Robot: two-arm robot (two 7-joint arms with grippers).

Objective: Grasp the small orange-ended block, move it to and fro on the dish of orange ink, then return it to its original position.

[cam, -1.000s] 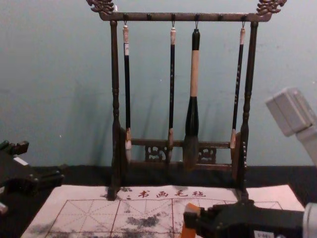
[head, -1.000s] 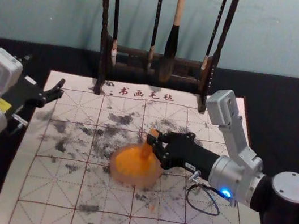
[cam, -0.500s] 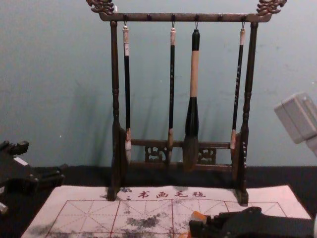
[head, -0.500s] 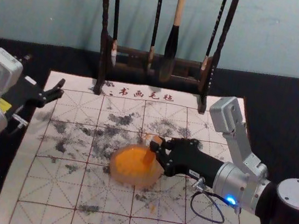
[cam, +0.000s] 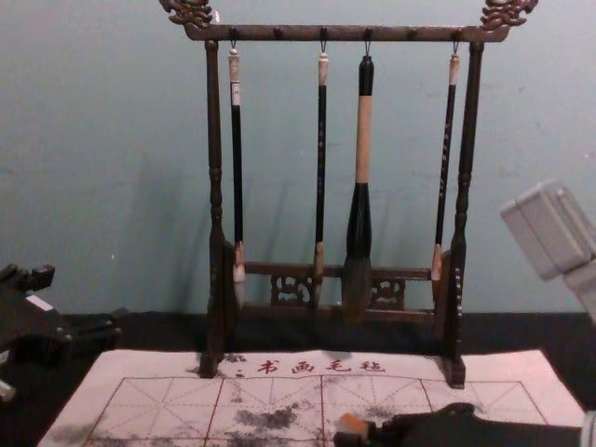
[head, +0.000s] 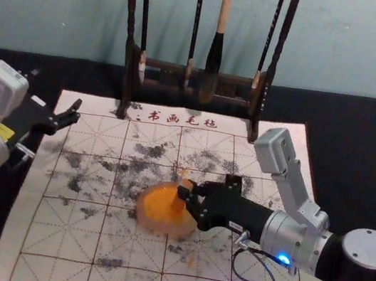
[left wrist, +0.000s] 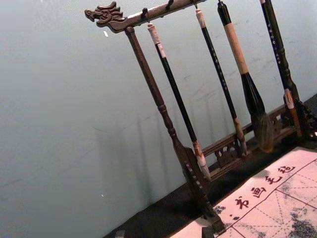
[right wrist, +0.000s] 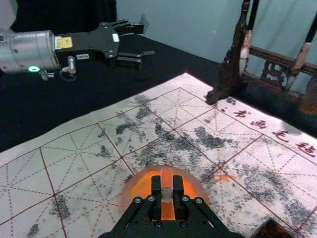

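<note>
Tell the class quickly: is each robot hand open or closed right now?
Left hand: open, holding nothing.
Right hand: closed on the orange-ended block, at the dish.

Four brushes point(cam: 364, 140); one rack point(cam: 215, 140), mat point(head: 64, 235), dish point(right wrist: 130, 191), block point(right wrist: 167, 179).

colours before you: orange, black and red

you see orange above and below a whitish band on the block point(right wrist: 167, 179), and bright orange ink point(head: 162, 201) in a pale peach dish point(right wrist: 129, 194). your white mat point(head: 64, 235) bears a dark red grid, solid and dashed, with grey-black blotches and red characters point(head: 183, 119). your right gripper point(head: 184, 189) and left gripper point(head: 75, 113) are black. the rack point(cam: 214, 140) is dark brown, the big brush point(cam: 364, 140) black and tan, the wall point(cam: 93, 140) pale blue-green.
</note>
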